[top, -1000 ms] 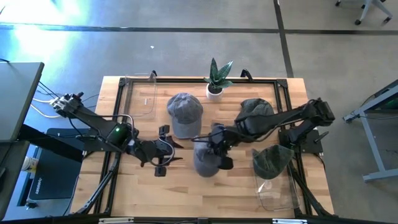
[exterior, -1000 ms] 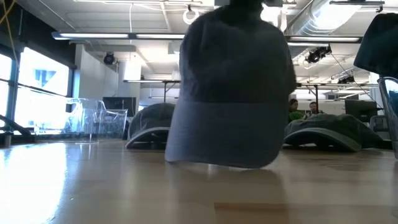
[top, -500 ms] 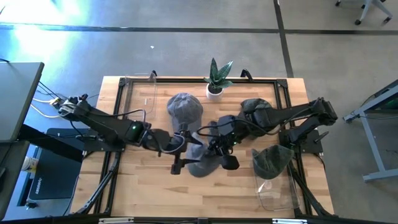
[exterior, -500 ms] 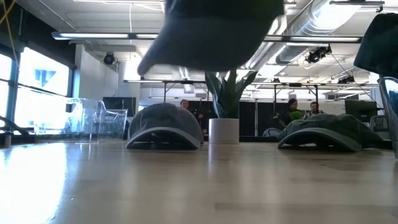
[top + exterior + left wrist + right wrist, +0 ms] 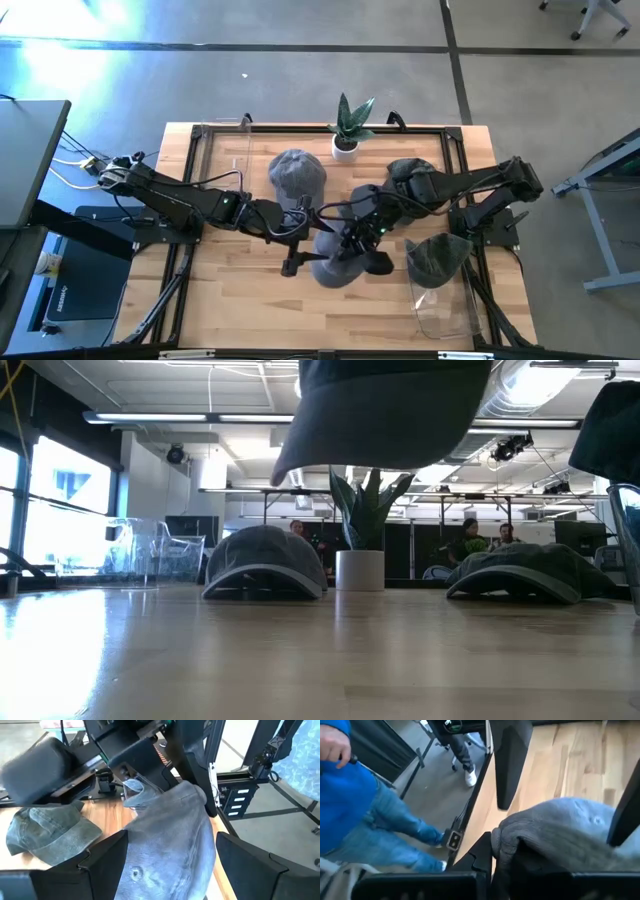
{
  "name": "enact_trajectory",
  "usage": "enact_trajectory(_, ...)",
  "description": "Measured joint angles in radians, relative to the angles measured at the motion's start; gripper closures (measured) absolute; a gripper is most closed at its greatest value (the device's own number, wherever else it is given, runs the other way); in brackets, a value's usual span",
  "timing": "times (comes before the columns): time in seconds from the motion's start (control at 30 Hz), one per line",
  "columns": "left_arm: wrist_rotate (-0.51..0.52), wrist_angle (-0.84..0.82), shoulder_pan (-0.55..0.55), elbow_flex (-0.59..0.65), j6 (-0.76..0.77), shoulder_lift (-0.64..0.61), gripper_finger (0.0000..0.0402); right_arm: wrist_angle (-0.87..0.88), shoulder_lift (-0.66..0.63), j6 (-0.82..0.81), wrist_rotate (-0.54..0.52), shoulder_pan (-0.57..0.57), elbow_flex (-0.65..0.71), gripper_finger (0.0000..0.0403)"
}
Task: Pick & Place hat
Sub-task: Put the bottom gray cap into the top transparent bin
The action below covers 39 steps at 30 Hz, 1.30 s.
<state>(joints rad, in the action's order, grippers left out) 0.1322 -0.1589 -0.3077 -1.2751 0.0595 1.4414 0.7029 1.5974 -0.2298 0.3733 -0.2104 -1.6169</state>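
A grey-blue hat point(image 5: 336, 268) hangs above the table's middle; in the low view its underside point(image 5: 385, 410) shows high over the wood. My right gripper point(image 5: 360, 238) is shut on it. My left gripper point(image 5: 298, 240) reaches in from the table's left and is open. In the left wrist view the hat's crown point(image 5: 170, 835) lies between the two left fingers point(image 5: 105, 865); whether they touch it I cannot tell. My right gripper pinches the hat's edge point(image 5: 509, 837), a bunched fold of cloth, between its two fingers. It comes slanting down from the table's right side. The hat is lifted clear of the table, its crown point(image 5: 175, 850) hanging away below the fingers toward my left gripper.
A grey hat point(image 5: 297, 172) and a dark green hat point(image 5: 412, 172) lie on the table farther back, and a potted plant point(image 5: 347, 130) stands at the far edge. Another green hat point(image 5: 437, 257) sits on a clear stand near the right; a clear stand point(image 5: 230, 150) is far left.
My right gripper has risen with the hat. A second ago the hat hung down almost to the table; now it is lifted well clear and tipped toward level. My left gripper has moved toward the table's right, up to the hat, so that its fingers flank the crown.
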Motion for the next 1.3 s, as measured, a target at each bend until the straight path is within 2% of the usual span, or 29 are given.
enact_trajectory(0.27,-0.009,0.037,0.001,0.000,-0.006,0.007,0.0103,0.003,0.000,0.011,0.063,0.000,0.000,0.0386)
enact_trajectory(0.47,-0.197,0.124,0.014,0.000,0.006,0.070,0.0103,0.003,0.000,0.009,0.075,0.000,0.000,0.0368)
enact_trajectory(0.67,-0.262,0.124,0.013,-0.002,0.068,0.080,0.0116,0.004,-0.003,-0.014,0.088,0.000,0.000,0.0386)
enact_trajectory(0.8,-0.347,0.127,0.014,-0.002,0.077,0.078,0.0164,0.005,-0.003,-0.060,0.105,0.000,0.000,0.0377)
enact_trajectory(0.93,-0.438,0.131,0.014,-0.002,0.103,0.078,0.0233,0.004,-0.003,-0.085,0.134,0.000,0.001,0.0359)
enact_trajectory(1.2,-0.584,0.127,0.013,-0.002,0.132,0.078,0.0375,0.004,-0.003,-0.100,0.236,-0.037,0.001,0.0384)
enact_trajectory(1.3,-0.628,0.133,0.014,-0.002,0.158,0.077,0.0395,-0.003,-0.003,-0.135,0.269,-0.053,0.001,0.0382)
